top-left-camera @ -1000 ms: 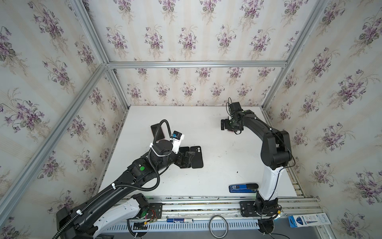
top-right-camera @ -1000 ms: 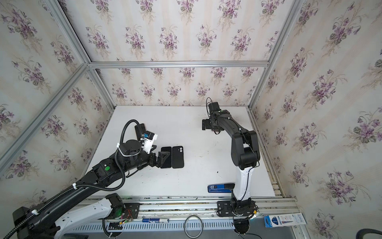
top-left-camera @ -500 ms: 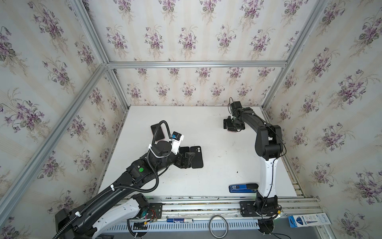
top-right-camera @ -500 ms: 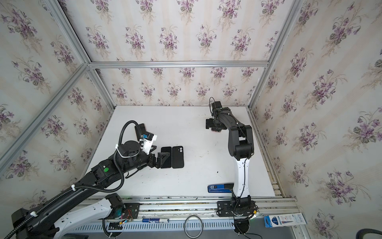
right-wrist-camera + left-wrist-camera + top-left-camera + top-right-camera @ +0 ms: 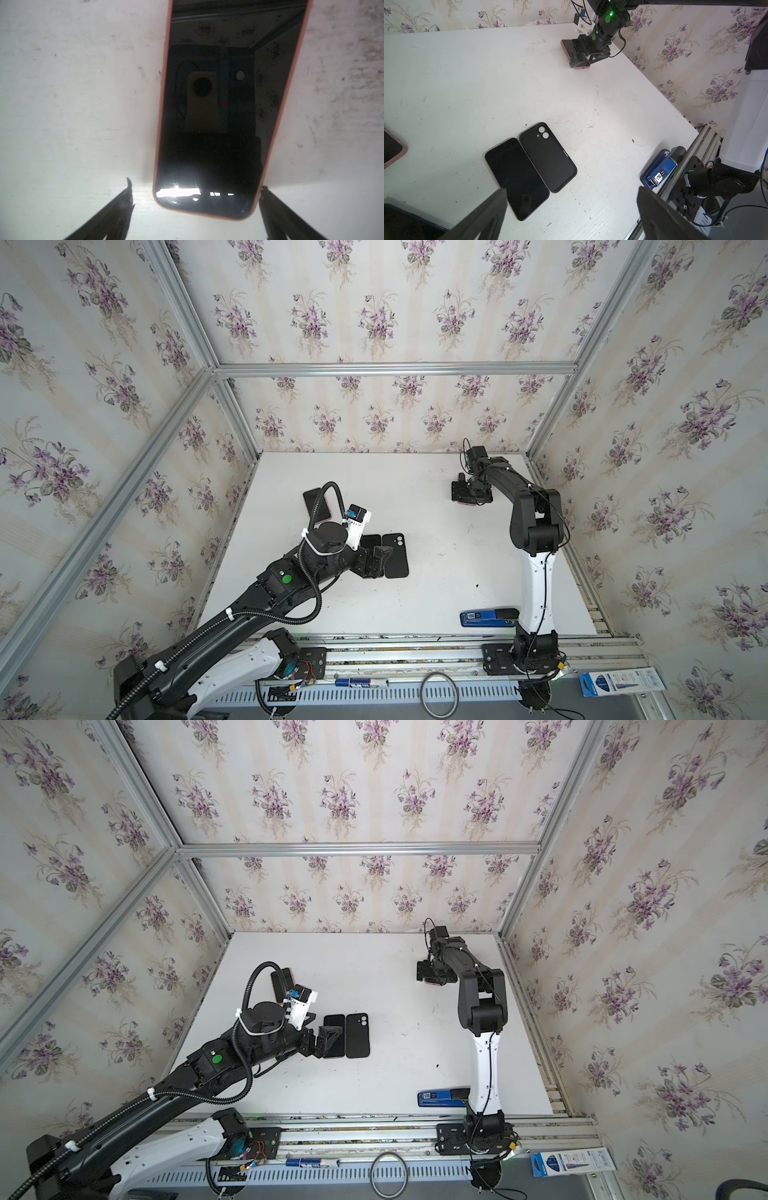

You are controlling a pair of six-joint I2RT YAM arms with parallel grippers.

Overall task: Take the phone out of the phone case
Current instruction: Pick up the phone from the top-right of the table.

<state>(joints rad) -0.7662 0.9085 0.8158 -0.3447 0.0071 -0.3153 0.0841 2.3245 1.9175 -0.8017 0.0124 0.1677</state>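
**Item:** dark-screened phone in a salmon-pink soft case (image 5: 226,108), flat and screen up, toward the far edge of the white desk (image 5: 467,83) on the right arm's side.
**Right hand** (image 5: 197,185): open, straddling the phone's near end, one tip at the case rim.
**Left hand** (image 5: 572,189): open and empty, above a bare black phone (image 5: 517,176) and an empty black case (image 5: 548,158).
**Handling:** centre first, then close across the case's long edges, catching the rim rather than the glass.
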